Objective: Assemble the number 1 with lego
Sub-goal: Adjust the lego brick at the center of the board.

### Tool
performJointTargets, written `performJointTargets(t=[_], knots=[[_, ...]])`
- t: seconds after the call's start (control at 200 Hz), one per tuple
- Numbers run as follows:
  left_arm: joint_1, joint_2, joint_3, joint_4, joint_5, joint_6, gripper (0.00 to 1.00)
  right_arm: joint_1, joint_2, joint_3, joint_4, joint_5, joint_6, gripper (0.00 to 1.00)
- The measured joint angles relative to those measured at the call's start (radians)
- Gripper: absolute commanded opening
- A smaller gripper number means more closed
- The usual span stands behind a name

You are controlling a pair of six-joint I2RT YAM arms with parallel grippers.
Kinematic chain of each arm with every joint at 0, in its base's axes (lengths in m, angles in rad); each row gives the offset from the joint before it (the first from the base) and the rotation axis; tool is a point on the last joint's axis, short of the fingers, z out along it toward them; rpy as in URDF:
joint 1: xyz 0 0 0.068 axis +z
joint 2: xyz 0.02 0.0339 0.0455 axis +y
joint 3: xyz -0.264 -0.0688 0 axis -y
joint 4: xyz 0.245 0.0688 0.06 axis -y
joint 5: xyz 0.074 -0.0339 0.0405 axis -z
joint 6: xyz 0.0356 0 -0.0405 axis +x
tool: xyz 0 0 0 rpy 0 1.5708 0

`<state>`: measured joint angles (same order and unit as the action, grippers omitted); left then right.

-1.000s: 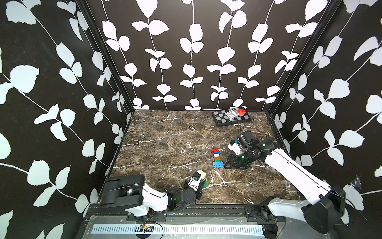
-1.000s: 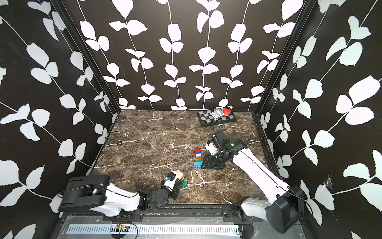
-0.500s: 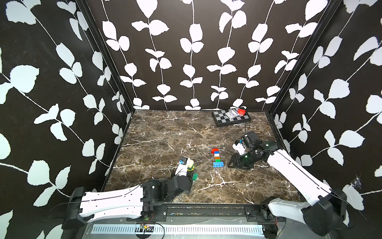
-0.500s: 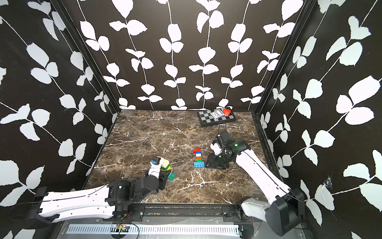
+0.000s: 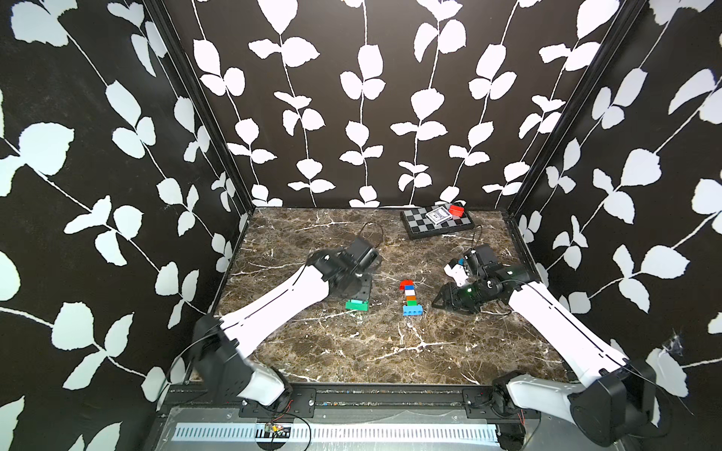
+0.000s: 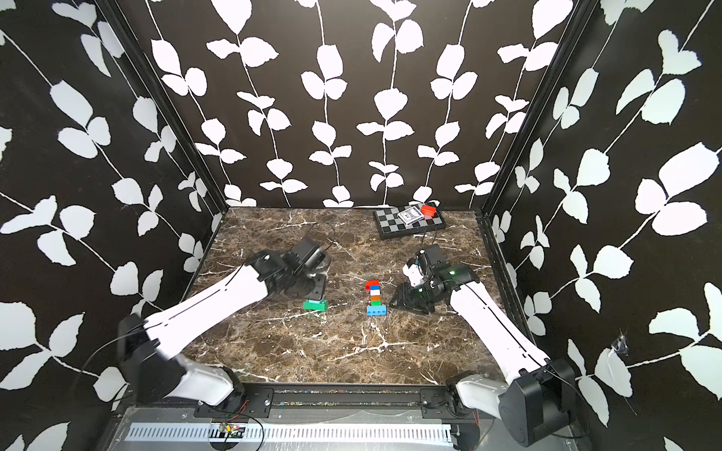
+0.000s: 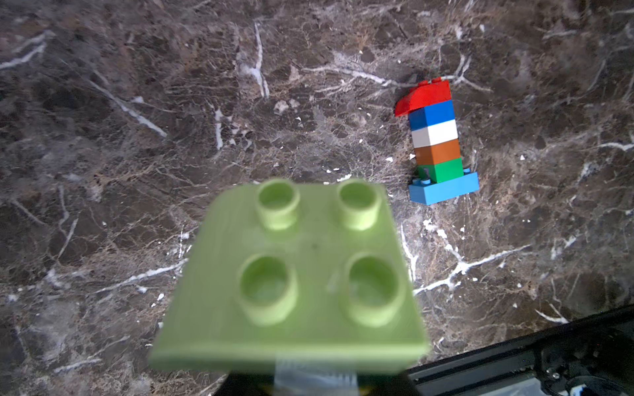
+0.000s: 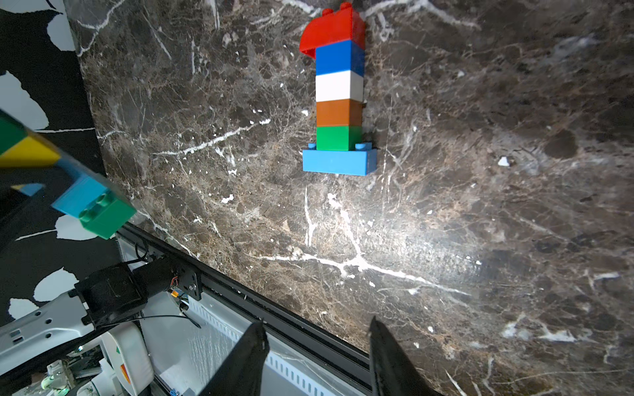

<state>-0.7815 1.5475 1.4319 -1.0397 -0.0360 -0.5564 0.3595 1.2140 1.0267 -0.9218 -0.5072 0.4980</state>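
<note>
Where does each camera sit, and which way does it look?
Top views: above the front edge, looking down on the table, left arm, right arm, lego number.
Left wrist: on the left arm, looks past its held green brick toward the number.
Right wrist: behind the open right end effector, facing the number.
All share the number.

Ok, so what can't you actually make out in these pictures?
- Left hand: its fingers are hidden in the left wrist view behind the blurred lime brick topping its brick stack.
- Brick stack: cut off by the frame edge in the right wrist view, so the full brick count is unclear.
- Red thing on the chessboard: too small in both top views to identify.
- Left arm's wrist: blurred in both top views.
</note>
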Motion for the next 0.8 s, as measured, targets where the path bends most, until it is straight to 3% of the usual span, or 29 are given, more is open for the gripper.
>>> performJointTargets(t=[0.215, 0.375, 0.8], knots=[[0.097, 0.317, 0.257, -0.193, 0.194, 0.136, 0.0, -0.02, -0.053, -0.054, 0.047, -0.003, 0.041, 0.49], [0.156, 0.483, 0.348, -0.283, 0.281, 0.209, 0.0, -0.027, -0.101, -0.089, 0.068, -0.003, 0.069, 0.49], [0.19, 0.597, 0.344, -0.299, 0.296, 0.219, 0.02, -0.062, -0.143, -0.126, 0.087, -0.002, 0.093, 0.49]])
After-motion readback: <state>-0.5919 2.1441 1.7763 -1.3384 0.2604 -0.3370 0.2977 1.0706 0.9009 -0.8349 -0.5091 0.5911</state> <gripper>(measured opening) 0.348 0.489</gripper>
